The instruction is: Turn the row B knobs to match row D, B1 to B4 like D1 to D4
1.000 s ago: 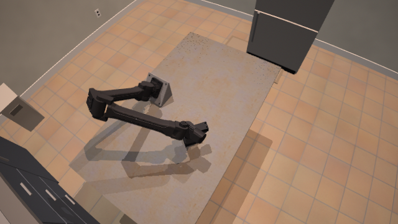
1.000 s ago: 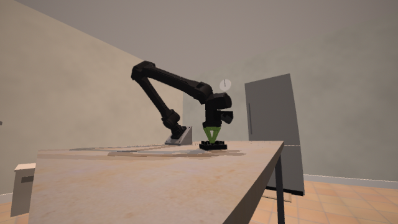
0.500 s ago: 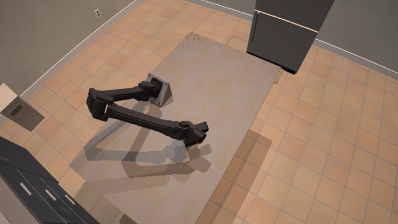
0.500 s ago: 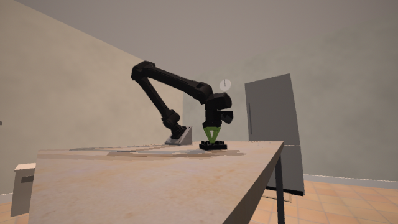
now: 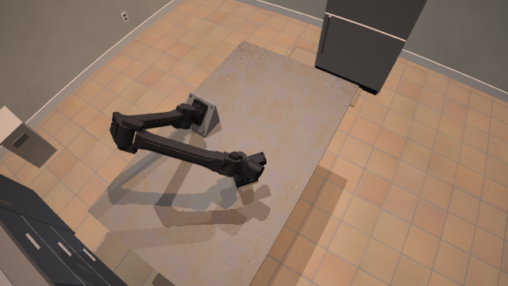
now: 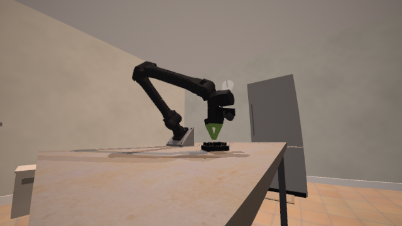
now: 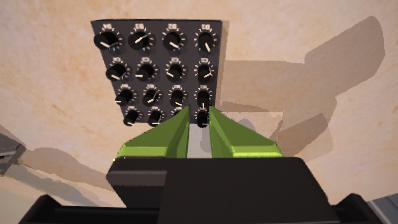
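Note:
The black knob box [image 6: 215, 147] [image 7: 163, 82] stands flat on the table, row A nearest my gripper in the wrist view. My gripper [image 6: 214, 139] [image 7: 199, 112] points down just above the box, its green fingers slightly open with nothing held; their tips stand either side of the near end of B1 [image 7: 202, 95]. B1's line points toward the rear; the line of D1 [image 7: 205, 41] points rearward, a little to image right. D2 [image 7: 172, 41] and B2 [image 7: 177, 96] point lower right, D3 [image 7: 139, 40] upper right, B4 [image 7: 124, 96] left. B3's line is unclear. A2 is partly hidden.
The arm's base plate [image 5: 205, 119] [image 6: 180, 141] is fixed at the table's edge. The table [image 5: 278, 103] [image 6: 141, 188] has a long open edge beyond the gripper. A dark refrigerator [image 5: 357, 52] [image 6: 274, 110] stands beyond the table's far end.

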`<state>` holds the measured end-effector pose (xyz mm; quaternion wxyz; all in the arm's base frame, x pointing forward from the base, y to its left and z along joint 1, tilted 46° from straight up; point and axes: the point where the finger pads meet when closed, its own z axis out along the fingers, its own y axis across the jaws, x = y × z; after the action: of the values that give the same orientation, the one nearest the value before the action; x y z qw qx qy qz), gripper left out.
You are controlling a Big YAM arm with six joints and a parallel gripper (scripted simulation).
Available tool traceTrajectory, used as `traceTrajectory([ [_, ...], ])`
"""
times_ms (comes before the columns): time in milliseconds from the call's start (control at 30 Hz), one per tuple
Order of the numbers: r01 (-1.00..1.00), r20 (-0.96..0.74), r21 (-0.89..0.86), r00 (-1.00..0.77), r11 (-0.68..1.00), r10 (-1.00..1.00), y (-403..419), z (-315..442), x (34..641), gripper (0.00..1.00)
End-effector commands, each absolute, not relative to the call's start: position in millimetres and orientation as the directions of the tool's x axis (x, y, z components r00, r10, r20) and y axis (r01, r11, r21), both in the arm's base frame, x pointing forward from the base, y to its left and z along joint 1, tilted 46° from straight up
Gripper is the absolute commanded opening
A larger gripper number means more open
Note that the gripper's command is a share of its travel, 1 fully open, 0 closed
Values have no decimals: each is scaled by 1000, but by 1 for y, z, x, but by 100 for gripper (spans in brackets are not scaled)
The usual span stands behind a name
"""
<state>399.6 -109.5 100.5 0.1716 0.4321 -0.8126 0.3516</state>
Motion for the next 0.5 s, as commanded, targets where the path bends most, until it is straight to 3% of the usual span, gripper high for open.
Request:
traceTrajectory([
  [0,-788,528,-490,-608,372,-593,-90,133,418,19],
  [467,-789,529,-489,-607,372,-593,-88,133,416,19],
])
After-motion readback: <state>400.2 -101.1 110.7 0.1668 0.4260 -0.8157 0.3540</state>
